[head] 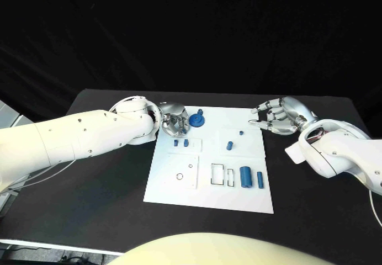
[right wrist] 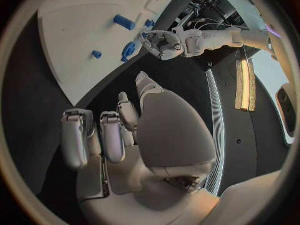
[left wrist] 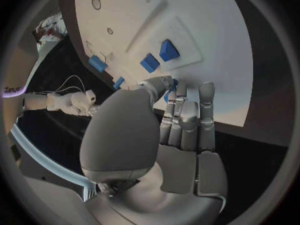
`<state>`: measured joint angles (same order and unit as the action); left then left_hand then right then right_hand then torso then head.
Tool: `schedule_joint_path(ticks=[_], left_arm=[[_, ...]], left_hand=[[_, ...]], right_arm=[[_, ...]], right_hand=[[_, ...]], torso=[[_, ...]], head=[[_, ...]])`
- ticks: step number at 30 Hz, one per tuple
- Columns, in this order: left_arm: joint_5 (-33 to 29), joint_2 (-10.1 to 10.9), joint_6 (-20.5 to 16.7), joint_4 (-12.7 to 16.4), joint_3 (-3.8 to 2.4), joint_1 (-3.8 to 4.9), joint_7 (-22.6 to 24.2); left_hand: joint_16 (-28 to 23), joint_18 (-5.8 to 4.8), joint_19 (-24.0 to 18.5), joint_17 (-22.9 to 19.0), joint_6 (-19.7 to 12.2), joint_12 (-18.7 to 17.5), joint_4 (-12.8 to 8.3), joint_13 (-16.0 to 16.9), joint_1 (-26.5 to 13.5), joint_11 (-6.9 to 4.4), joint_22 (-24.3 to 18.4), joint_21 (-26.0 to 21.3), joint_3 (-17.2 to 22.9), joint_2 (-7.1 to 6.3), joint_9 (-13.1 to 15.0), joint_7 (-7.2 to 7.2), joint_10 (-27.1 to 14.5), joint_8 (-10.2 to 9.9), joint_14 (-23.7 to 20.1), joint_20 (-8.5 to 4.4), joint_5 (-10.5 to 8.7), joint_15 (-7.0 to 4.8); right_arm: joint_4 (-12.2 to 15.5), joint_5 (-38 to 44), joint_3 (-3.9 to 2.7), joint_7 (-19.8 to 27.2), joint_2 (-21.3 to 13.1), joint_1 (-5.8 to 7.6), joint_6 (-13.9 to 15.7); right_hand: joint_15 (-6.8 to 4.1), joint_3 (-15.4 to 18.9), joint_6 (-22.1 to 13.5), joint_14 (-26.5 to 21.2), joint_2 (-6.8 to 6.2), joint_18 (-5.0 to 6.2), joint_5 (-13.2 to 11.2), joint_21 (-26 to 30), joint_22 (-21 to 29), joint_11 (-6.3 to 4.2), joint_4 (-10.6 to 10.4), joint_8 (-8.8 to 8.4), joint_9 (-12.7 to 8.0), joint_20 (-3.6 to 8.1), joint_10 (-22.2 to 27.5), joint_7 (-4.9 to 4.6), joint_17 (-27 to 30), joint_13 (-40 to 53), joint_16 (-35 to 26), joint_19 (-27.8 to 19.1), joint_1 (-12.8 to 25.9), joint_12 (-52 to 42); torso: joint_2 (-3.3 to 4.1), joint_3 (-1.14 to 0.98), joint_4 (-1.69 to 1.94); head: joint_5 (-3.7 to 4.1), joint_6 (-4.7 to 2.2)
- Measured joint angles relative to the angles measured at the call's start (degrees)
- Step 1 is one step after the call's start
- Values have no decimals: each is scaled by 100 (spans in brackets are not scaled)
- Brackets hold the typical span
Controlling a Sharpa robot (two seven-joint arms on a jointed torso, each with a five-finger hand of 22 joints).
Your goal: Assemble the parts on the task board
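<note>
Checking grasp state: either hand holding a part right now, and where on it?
Right hand: nothing, fingers apart beside the task board. Left hand: fingertips at a small blue part; whether it grips it cannot be told.

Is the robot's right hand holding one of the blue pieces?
No, the right hand hovers beside the white task board with nothing in its fingers.

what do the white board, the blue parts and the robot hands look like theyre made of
The task board looks like matte white plastic or painted sheet: flat, even and without glare. The blue parts, such as the upright cylinder, look like moulded or printed plastic, uniform in colour with a dull sheen. The left hand and right hand look like metal or metallic-coated plastic, silver with soft highlights; which one is unclear.
</note>
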<state>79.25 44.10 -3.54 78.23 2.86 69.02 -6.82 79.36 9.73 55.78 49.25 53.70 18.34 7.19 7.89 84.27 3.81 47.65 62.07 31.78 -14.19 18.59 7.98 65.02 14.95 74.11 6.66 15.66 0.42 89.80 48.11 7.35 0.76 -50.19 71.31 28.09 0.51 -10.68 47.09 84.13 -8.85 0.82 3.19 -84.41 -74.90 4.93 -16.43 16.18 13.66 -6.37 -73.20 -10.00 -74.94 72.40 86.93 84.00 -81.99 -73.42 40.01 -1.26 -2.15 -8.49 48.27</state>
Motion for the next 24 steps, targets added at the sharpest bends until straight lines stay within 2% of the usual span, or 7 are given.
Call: schedule_joint_path(ticks=[14, 17, 20, 24], left_arm=[[-56, 11, -2, -8, 5, -8, 0], [-62, 17, -2, -5, 5, -9, 0], [-66, 26, -1, 0, 5, -9, 0], [-70, 44, 12, 4, 5, -10, 0]], left_hand=[[0, 0, 0, -21, -76, -4, 0, 17, -46, 0, -26, -23, 0, 0, -13, -2, 0, -45, 0, 0, 0, 0], [0, 1, -17, -33, -108, -29, 0, 19, -83, 0, -37, -46, 0, -37, -20, 14, 0, -79, -21, -8, 0, 21], [0, 0, -35, -63, -190, -38, 9, 34, -111, 22, -59, -62, 9, -66, -37, -12, -22, -136, -42, -6, 0, 1], [0, 0, -93, -146, -372, -66, 34, 66, -189, 60, -122, -133, -1, -144, -71, -67, -61, -266, -113, 11, 0, 31]], right_arm=[[-2, 0, 0, 0, 1, -1, 0], [-2, 0, 0, 0, -1, -1, 0], [-2, 0, 0, 0, -2, -1, 0], [-3, 0, 0, 0, -5, -1, 1]], right_hand=[[0, 0, 0, 0, 0, 0, 0, 0, -5, 0, 0, 0, -8, 0, 0, 0, 1, -16, 0, 0, 0, 0], [0, 0, 0, 0, 0, 0, 0, 0, -5, 0, 0, 0, -8, 0, 0, 0, 1, -16, 0, 0, 0, 0], [0, 0, 0, 0, 0, 1, 0, 9, -5, 0, 0, 0, -8, 0, 0, 0, 1, -19, -5, 0, 0, 0], [0, 16, 0, 0, 0, 1, 0, 44, -4, -1, 16, 0, -8, 0, 1, 0, 2, -49, -23, 0, 0, 33]], torso=[[-1, -3, -3], [-1, -4, -4], [-1, -5, -4], [-1, -4, -4]], head=[[-9, 4], [-9, 4], [-9, 4], [-5, 2]])
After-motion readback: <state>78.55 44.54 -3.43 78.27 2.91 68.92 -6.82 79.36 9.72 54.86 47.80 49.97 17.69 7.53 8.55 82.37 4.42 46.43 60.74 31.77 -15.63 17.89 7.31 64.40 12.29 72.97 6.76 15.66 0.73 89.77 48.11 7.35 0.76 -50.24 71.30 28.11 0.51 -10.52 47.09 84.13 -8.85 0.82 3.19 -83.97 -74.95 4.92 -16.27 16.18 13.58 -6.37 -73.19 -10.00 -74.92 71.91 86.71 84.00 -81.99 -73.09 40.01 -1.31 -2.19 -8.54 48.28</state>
